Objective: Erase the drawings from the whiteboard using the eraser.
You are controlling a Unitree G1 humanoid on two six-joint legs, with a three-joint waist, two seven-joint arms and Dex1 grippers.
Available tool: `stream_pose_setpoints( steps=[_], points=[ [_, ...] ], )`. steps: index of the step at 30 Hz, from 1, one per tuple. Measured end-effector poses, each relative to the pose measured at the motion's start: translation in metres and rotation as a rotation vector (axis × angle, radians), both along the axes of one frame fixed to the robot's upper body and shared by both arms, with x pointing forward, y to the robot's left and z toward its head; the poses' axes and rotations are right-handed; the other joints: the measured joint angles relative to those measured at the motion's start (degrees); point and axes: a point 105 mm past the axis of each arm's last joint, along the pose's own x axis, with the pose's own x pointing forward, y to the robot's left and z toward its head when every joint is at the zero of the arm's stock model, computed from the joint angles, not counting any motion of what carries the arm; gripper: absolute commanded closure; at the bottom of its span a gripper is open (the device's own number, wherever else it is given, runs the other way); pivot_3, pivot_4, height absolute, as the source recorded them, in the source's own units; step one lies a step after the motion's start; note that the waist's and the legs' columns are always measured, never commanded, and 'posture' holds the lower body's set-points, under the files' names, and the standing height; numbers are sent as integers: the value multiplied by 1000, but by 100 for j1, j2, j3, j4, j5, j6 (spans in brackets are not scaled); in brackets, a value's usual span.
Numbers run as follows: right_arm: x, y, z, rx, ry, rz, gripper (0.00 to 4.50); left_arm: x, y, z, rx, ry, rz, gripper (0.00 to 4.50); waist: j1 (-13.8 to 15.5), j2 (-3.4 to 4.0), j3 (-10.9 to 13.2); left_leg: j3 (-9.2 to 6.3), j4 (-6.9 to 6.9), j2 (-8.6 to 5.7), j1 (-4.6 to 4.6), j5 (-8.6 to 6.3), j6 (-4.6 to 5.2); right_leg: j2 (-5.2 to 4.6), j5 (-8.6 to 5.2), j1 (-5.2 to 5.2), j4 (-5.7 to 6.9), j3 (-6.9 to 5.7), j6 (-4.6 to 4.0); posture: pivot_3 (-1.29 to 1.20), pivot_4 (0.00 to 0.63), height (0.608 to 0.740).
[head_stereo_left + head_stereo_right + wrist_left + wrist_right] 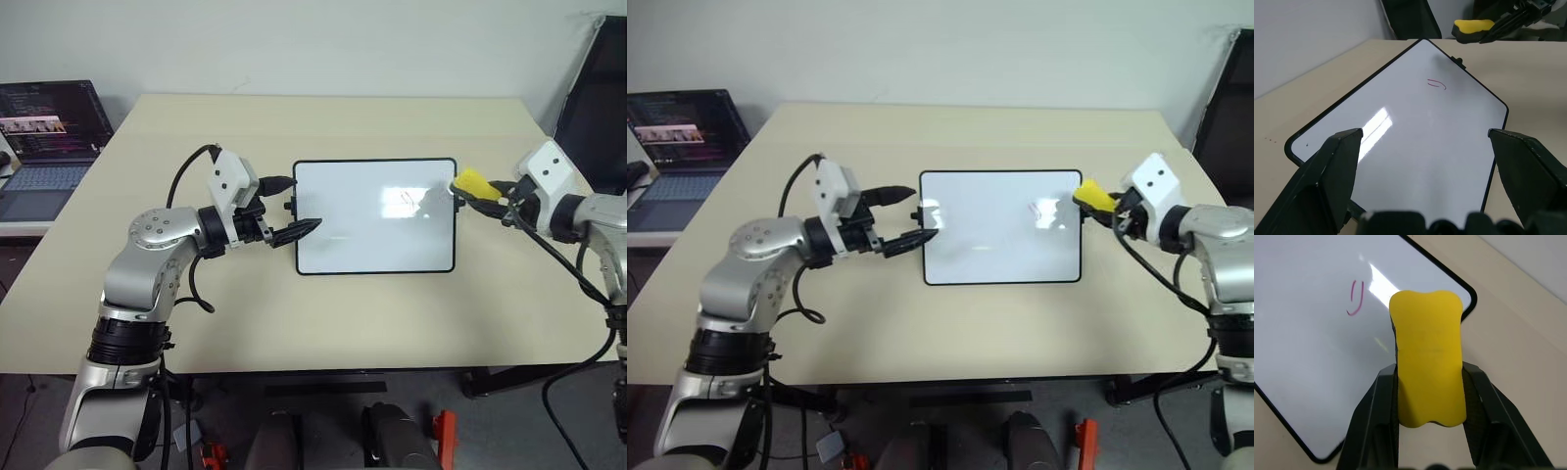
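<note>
The whiteboard (375, 245) lies flat in the middle of the table, black-framed and glossy. One small red drawing (402, 199) sits on its right half, also clear in the left wrist view (1436, 84) and the right wrist view (1355, 297). My right gripper (482, 192) is shut on the yellow eraser (474, 181), which hovers at the board's upper right corner, a short way from the drawing. My left gripper (302, 204) is open at the board's left edge, one finger on either side of the small side knob.
The beige table (323, 323) has bare room all around the board. A laptop (49, 137) with a lit dark screen stands on a lower surface beyond the table's left edge. A dark chair (600, 108) stands at the far right.
</note>
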Motion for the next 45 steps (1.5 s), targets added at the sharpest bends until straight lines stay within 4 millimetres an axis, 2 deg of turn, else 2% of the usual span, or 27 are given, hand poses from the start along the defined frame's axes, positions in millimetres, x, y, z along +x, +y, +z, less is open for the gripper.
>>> stream_pose_setpoints(
  steps=[4, 8, 10, 17, 22, 28, 33, 36, 39, 45],
  points=[
    [9, 21, -11, 27, 2, 26, 3183, 0, 0, 0, -2, 0, 3, 0, -5, 0, 0, 0, 1, 0, 0, 0, 0, 0, 6, 0, 0, 0, -10, 0, 150, 740],
    [25, 31, -30, 62, 20, -22, 3183, 0, -1, 0, -5, -1, 1, 0, -4, 0, 0, 0, 1, -1, -1, 0, 0, 0, 8, 0, 2, -1, -12, 0, 150, 740],
    [31, 39, -27, 70, -11, -20, 3183, 0, -1, 0, -5, -1, -1, 0, -25, 0, 0, 1, 1, -1, 0, 0, 0, 0, 9, -1, 4, 1, -13, 0, 150, 740],
    [47, 50, -23, 38, -75, -69, 3190, 0, -1, 1, -5, -3, 0, 0, -35, 0, -1, 0, 6, 0, 10, 1, 0, 0, 9, 5, 12, 1, -13, 0, 150, 740],
    [40, 64, -33, -15, -57, -6, 3190, 1, -1, 1, -6, -4, 5, 0, -47, -3, -7, -1, 7, 2, 16, 1, 0, 4, 8, 10, 13, 1, -12, 0, 150, 740],
    [12, 87, -72, -101, 53, 180, 3191, 1, -1, 1, -7, -6, 9, 0, -50, -4, -9, -1, 18, 3, 20, 1, 0, 5, -2, 17, 16, 2, 14, 0, 150, 740],
    [20, 82, -69, -80, 39, 136, 3192, 1, -1, 1, -7, -6, 8, 0, -45, -4, -9, -1, 58, 5, 16, 2, 2, 7, 18, 25, 20, 4, 22, 0, 150, 740],
    [44, 55, -49, -65, -37, -27, 3192, 1, -1, 1, -7, -8, 7, 0, -42, -4, -8, 2, 85, 3, 14, 11, 16, 6, 31, 37, 8, 9, 6, 0, 150, 740],
    [53, 29, -41, -63, -74, -138, 3192, 1, -1, 1, -8, -8, 7, 0, -28, -12, -13, 0, 88, 2, 23, 16, 24, 6, 34, 56, 2, 8, 2, 0, 150, 740],
    [52, 30, -47, -68, -81, -125, 3192, 1, -2, 0, -12, -5, 1, 0, -33, -16, -16, -1, 86, 3, 40, 16, 23, 6, 34, 75, -3, 8, 2, 0, 150, 740]
  ],
)
